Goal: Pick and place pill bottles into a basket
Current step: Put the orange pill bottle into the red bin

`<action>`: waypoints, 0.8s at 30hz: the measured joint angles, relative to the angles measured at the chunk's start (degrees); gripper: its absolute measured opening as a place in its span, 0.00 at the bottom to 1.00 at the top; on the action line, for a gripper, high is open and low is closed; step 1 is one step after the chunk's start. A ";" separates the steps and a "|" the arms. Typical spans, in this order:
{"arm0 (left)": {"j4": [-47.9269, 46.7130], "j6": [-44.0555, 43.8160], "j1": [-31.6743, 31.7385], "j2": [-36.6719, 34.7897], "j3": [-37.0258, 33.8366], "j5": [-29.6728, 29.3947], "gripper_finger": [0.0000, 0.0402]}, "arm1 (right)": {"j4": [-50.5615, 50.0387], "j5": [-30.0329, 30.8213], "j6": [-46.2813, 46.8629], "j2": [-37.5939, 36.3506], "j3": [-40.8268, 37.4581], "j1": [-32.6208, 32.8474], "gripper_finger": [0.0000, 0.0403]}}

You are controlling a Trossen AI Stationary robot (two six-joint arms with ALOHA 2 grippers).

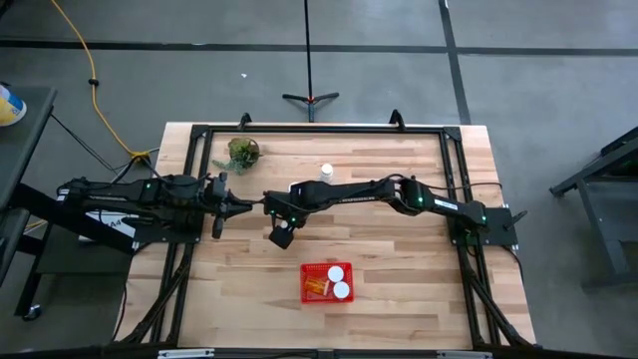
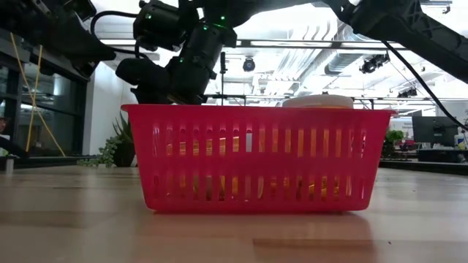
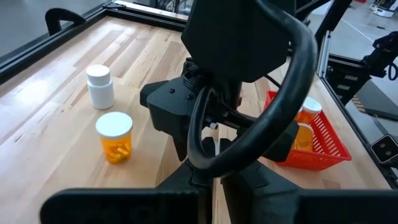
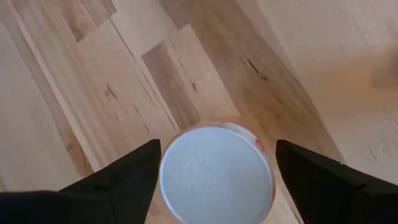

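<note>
The table [image 1: 399, 249] is pale wood in light and tan planks, framed in black; the basket [image 1: 317, 271] near its front edge is red with slotted, mesh-like sides; the bottles inside [image 1: 339, 281] show white caps over orange; a translucent orange bottle [image 3: 115, 138] has a white cap; the bottle beside it [image 3: 100, 86] is whitish; the plant [image 1: 241, 153] by the back edge is green; both arms are dark.

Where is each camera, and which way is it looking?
High: above the table, looking straight down; both arms, the basket.
Low: table height, looking level at the basket; arms overhead.
Left wrist: on the left arm, facing the right arm and two pill bottles.
Right wrist: looking down on a bottle cap between its fingers.
High and low share the basket.
</note>
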 joint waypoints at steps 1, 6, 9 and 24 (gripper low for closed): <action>0.02 0.00 0.00 0.01 0.00 0.00 0.15 | -0.03 -0.03 0.00 0.01 -0.01 0.00 0.74; 0.01 0.00 0.00 0.01 0.00 0.00 0.15 | -0.09 0.06 0.00 0.02 0.01 0.00 0.64; 0.03 0.00 0.00 0.01 0.00 0.00 0.15 | -0.15 0.04 0.14 0.02 0.00 0.01 0.56; 0.62 0.02 0.00 -0.02 0.01 0.24 0.15 | -4.32 0.41 -0.29 -2.04 0.14 0.16 0.51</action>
